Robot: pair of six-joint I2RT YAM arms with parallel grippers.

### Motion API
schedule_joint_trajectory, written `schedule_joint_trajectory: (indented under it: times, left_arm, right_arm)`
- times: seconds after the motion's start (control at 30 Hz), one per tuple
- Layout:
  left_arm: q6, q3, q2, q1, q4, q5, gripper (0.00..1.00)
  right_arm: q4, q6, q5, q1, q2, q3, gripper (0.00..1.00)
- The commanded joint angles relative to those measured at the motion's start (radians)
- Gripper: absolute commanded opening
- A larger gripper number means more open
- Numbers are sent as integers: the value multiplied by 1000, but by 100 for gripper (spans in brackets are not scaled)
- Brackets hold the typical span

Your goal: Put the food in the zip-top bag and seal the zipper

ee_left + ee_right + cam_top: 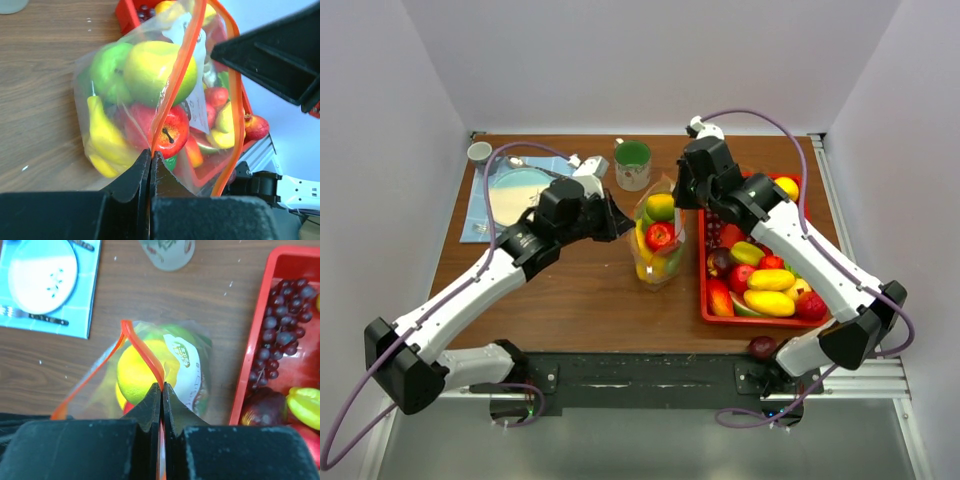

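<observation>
Legible text: none I can read; the white paper label (192, 371) in the crinkly clear plastic bag (107, 150) bears print too blurred for me.

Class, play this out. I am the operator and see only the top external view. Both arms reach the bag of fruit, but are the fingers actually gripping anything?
Observer: The left wrist view shows the left gripper shut on the orange zipper.
Operator: And the right one?
Observer: Its wrist view shows the right gripper pinching the zipper strip too.
Operator: Is the mouth sealed?
Observer: No. In the left wrist view the two zipper strips stand apart, so the zip-top bag is open.
</observation>
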Motion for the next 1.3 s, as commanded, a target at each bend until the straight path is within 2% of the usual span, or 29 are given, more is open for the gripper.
schedule_joint_trajectory:
  times: [0.0, 0.23, 0.4, 0.5, 0.6, 0.63, 0.73, 0.83, 1.03, 1.13, 1.27]
  left_arm:
    - [-34, 97, 68, -58, 96, 27, 0]
    - [-67, 134, 213, -91, 186, 45, 0]
    - [-93, 134, 247, -97, 255, 83, 0]
    - [-106, 124, 258, -98, 287, 80, 0]
    - [-126, 121, 270, -98, 301, 88, 0]
    - [-132, 115, 272, -100, 344, 88, 0]
    - [-159, 103, 279, -100, 377, 89, 0]
    - [-182, 100, 295, -103, 400, 85, 0]
    - [-205, 104, 335, -123, 426, 94, 0]
    - [-207, 101, 348, -128, 430, 97, 0]
    - [-210, 92, 361, -140, 439, 106, 0]
  right_arm:
    - [-22, -35, 1, -30, 20, 58, 0]
    - [-46, -50, 42, -70, 46, 64, 0]
    - [-85, -53, 51, -99, 46, 49, 0]
    - [-82, -52, 42, -105, 43, 34, 5]
    - [-100, -56, 34, -107, 52, 49, 18]
    - [-102, -60, 34, -107, 49, 50, 26]
    - [-111, -61, 36, -108, 45, 50, 41]
    - [-138, -63, 53, -108, 25, 57, 47]
    - [-235, -43, 87, -110, -84, 64, 48]
    - [-273, -9, 57, -110, -170, 11, 48]
    - [-238, 68, -76, -110, -309, -164, 47]
